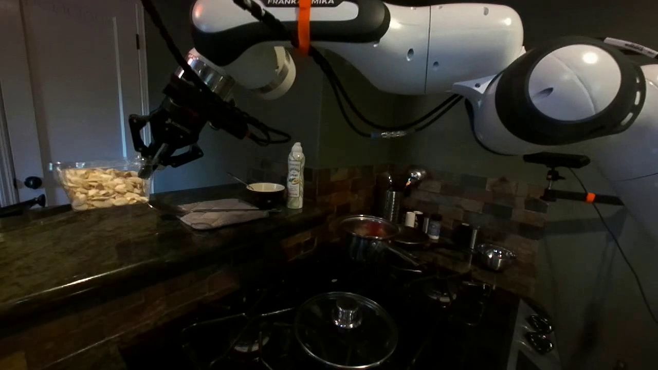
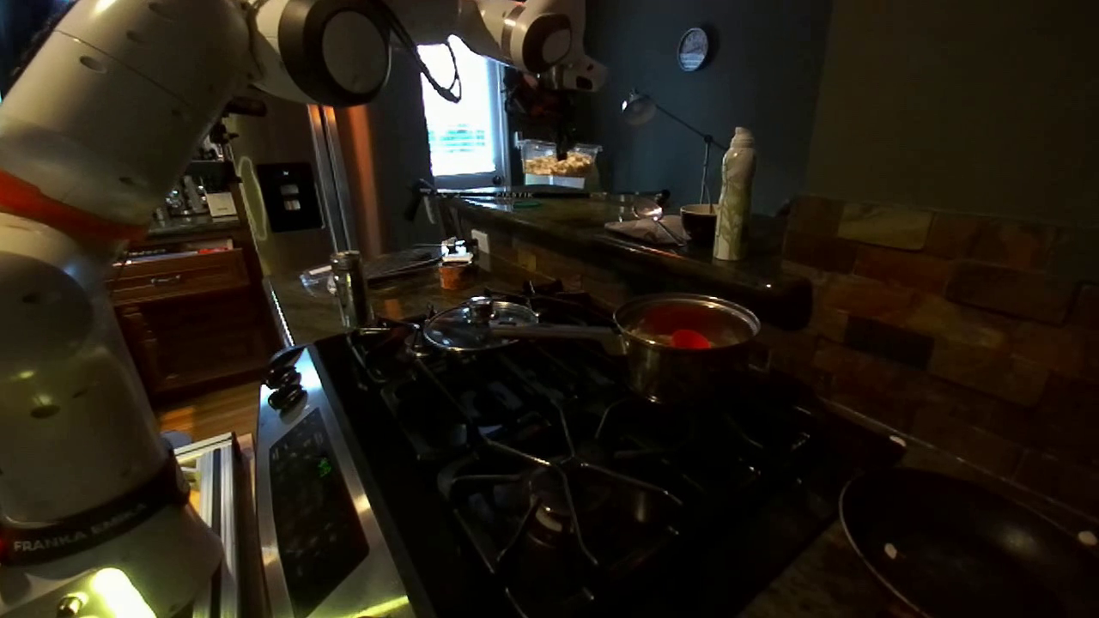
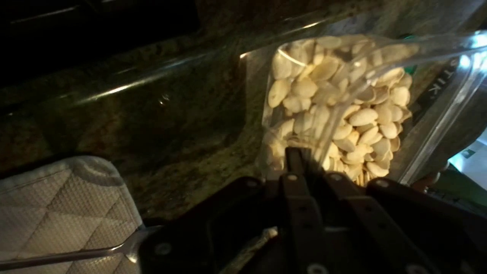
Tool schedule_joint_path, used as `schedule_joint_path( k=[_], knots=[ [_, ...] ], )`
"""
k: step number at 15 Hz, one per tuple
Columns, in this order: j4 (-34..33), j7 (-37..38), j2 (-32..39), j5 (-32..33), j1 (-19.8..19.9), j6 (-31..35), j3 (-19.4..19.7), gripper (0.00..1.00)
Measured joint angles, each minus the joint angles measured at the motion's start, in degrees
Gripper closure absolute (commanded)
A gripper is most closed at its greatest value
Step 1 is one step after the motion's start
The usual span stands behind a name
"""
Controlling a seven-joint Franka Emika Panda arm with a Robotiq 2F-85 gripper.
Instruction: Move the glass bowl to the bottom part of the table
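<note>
Two fingers grip the glass bowl, arm lettered "FRANKA EMIKA"

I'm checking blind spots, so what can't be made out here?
Wrist view: part of the bowl, behind the gripper.
Wrist view: part of the cloth, past the left edge.
In an exterior view: part of the pan, past the right edge.
In an exterior view: small print on the bottle, too blurred.

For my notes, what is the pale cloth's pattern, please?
The pale cloth has diamond quilting, clearest in the wrist view.
</note>
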State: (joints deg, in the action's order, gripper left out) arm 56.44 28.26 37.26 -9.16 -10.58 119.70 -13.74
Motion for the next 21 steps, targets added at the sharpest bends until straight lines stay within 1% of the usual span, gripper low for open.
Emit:
schedule_joint_path(
  k=[4, 10, 13, 18, 19, 21],
  knots=[
    [9.0, 0.1, -7.2, -4.1, 0.5, 3.3, -2.0, 0.99],
    [25.1, -0.4, -16.1, -8.8, 0.9, 13.1, -2.8, 0.99],
    [33.5, -4.0, -20.4, -13.2, 2.0, 16.6, -2.7, 0.99],
    [47.8, -12.8, -28.7, -22.0, 3.1, 19.4, -1.7, 0.99],
    [50.8, -14.1, -30.4, -23.6, 3.1, 20.0, -1.5, 0.96],
    [56.6, -16.1, -33.7, -26.1, 3.1, 20.7, -1.2, 0.96]
  ],
)
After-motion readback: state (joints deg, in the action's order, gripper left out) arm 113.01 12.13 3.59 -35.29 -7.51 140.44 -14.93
